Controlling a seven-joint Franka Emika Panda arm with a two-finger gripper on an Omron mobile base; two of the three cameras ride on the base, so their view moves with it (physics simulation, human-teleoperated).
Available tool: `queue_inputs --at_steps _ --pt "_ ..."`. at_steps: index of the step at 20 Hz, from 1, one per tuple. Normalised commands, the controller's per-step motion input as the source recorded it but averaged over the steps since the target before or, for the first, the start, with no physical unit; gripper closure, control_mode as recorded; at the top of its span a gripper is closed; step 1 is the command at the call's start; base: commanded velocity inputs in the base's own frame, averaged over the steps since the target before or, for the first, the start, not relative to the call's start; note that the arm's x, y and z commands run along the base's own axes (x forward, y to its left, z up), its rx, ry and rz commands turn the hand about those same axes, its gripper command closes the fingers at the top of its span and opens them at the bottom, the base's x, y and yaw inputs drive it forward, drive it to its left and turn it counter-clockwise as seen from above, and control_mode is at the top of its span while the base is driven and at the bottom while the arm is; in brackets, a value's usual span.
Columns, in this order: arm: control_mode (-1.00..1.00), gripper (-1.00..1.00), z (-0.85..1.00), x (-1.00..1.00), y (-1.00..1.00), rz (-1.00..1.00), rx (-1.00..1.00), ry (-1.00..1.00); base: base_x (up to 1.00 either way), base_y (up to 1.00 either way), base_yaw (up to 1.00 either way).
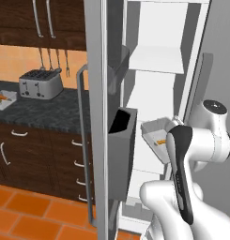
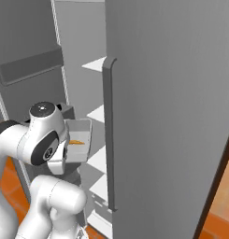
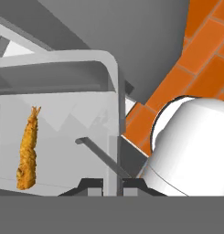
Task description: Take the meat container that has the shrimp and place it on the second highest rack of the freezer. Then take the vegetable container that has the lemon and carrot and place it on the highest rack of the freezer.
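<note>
The meat container (image 3: 63, 132) is a pale, clear-walled tray with the orange shrimp (image 3: 28, 151) lying in it. My gripper (image 3: 112, 185) is shut on the tray's side rim. I hold the meat container (image 1: 156, 133) tilted in the air, just in front of the open freezer (image 1: 158, 28) and about level with its middle shelves. The shrimp (image 2: 77, 142) shows inside the tray (image 2: 81, 128). A white shelf (image 1: 156, 58) juts out high above the tray. The vegetable container (image 1: 4, 100) rests on the dark counter at far left, with orange and yellow pieces in it.
The freezer's left door (image 1: 100, 117) stands open, with dark bins (image 1: 122, 140) and a bar handle (image 1: 81, 140). The closed right door (image 2: 172, 116) with its handle (image 2: 110, 135) is close by. A toaster (image 1: 40, 83) sits on the counter (image 1: 46, 112). The floor is orange tile (image 1: 27, 215).
</note>
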Motion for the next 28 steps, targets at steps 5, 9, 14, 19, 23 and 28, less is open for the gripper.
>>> queue_inputs --at_steps 5,9,14,19,23,28 --pt "-1.0 1.0 -0.04 0.1 -0.01 0.0 0.0 -0.1 0.11 0.0 0.04" --pt "-1.0 1.0 0.0 0.06 -0.02 -0.09 0.0 -0.17 0.0 0.0 0.0" --pt "-1.0 1.0 0.0 0.25 0.0 -0.21 0.01 0.0 0.0 0.0 0.0" --pt "-1.0 1.0 -0.03 0.5 0.0 -0.07 0.08 0.0 0.0 0.0 0.0" --pt "-1.0 1.0 -0.06 0.65 0.0 0.0 0.03 0.02 0.0 0.0 0.0" --pt "-1.0 1.0 -0.04 0.62 -0.01 0.0 0.03 0.0 0.0 0.0 0.0"
